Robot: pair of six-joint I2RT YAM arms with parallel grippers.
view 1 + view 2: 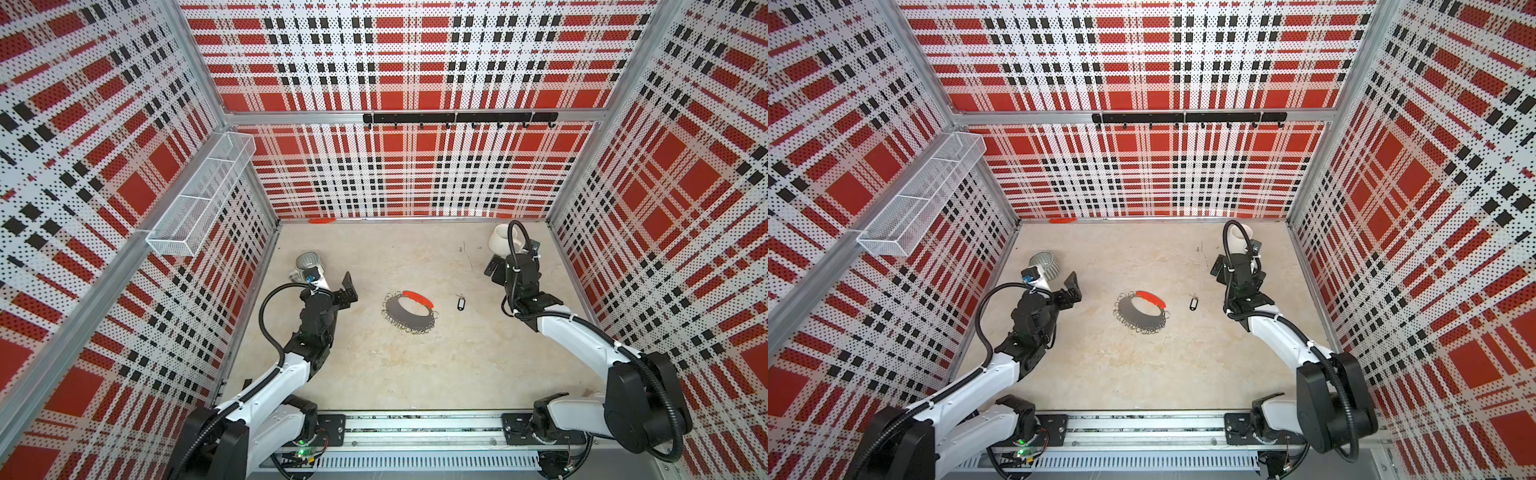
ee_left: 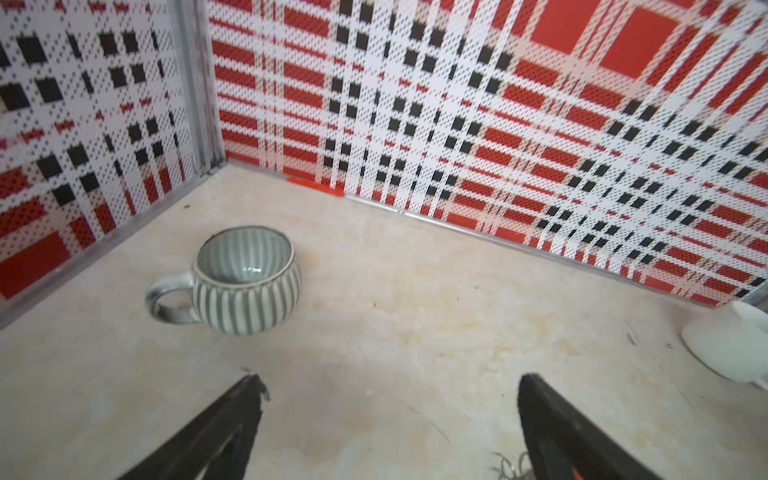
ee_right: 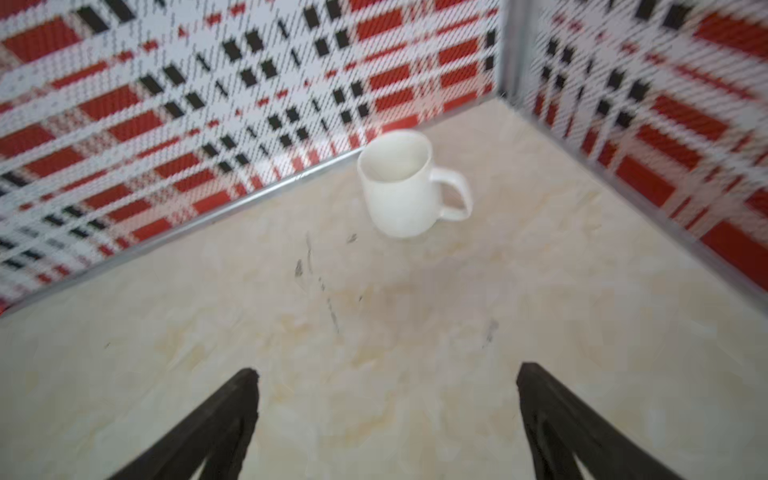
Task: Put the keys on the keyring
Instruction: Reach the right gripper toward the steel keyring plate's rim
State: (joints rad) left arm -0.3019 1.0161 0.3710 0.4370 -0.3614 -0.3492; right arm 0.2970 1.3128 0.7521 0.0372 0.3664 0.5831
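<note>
The keyring [image 1: 409,311] [image 1: 1140,312], a grey hoop with a red segment and a fringe of wire loops, lies flat mid-table in both top views. A few of its loops [image 2: 509,467] show at the edge of the left wrist view. The keys [image 1: 460,303] [image 1: 1192,303], a tiny silver key on a small black tag, lie just right of the hoop. My left gripper [image 1: 350,289] [image 2: 388,378] hovers left of the hoop, open and empty. My right gripper [image 3: 386,372] hangs open and empty to the right of the keys and further back, one finger [image 1: 493,268] showing from above.
A grey striped mug [image 1: 308,262] [image 2: 249,282] stands back left behind the left gripper. A white mug [image 1: 503,239] [image 3: 399,183] stands back right, partly behind the right arm's cable. A wire basket [image 1: 203,195] hangs on the left wall, a hook rail [image 1: 459,118] on the back wall.
</note>
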